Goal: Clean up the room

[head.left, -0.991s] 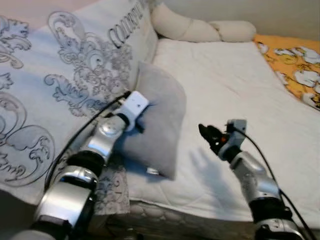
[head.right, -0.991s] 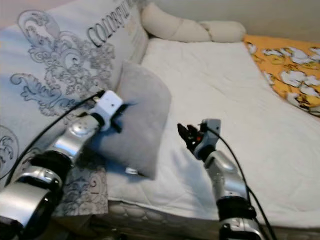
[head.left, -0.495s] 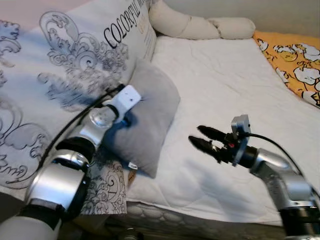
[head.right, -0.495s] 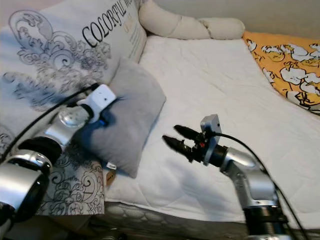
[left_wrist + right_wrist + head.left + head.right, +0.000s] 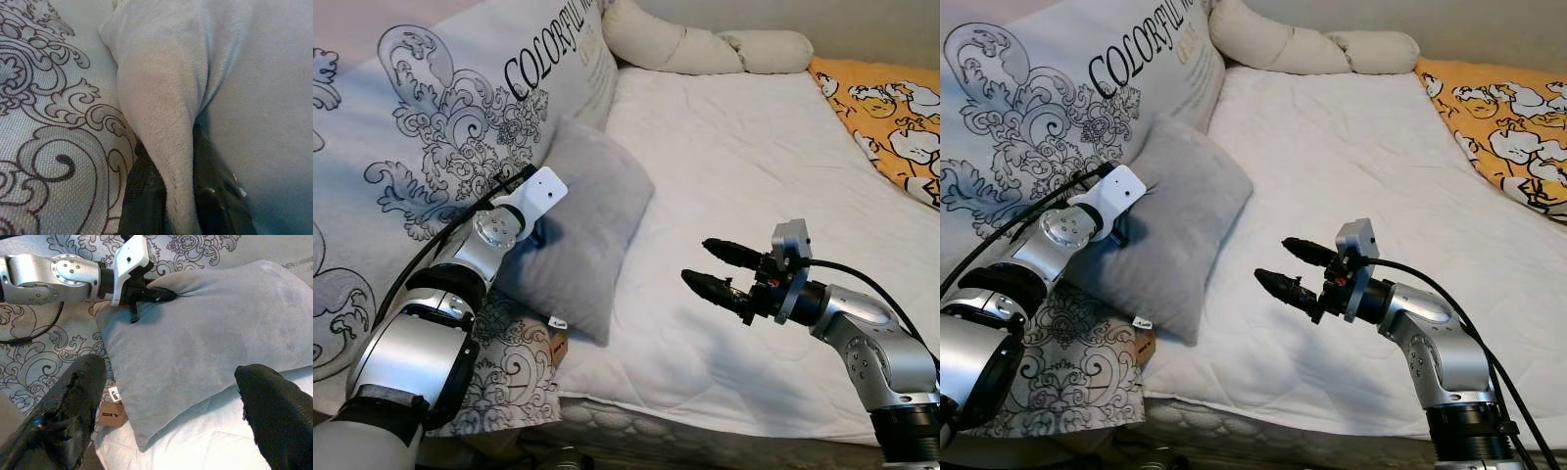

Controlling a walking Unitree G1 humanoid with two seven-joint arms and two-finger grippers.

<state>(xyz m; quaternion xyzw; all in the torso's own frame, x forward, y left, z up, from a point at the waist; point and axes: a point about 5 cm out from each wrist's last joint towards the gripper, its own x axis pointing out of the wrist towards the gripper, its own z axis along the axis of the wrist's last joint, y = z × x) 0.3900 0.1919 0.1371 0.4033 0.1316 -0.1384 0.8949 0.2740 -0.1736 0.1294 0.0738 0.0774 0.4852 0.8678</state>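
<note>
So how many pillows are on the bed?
3: a small grey pillow pinched by the left gripper, a big patterned pillow behind it, and a long cream pillow at the far end. Others may be hidden.

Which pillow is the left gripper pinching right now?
The plain grey pillow: left gripper pinches its edge fold, unlike the printed cushion or cream bolster.

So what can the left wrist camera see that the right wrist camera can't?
The left wrist view shows, up close, the left claw pinching a fold of the grey pillow. The right wrist view shows the right claw wide open, the pillow's tag and the white mattress. Both show the grey pillow and the swirly patterned cushion.
</note>
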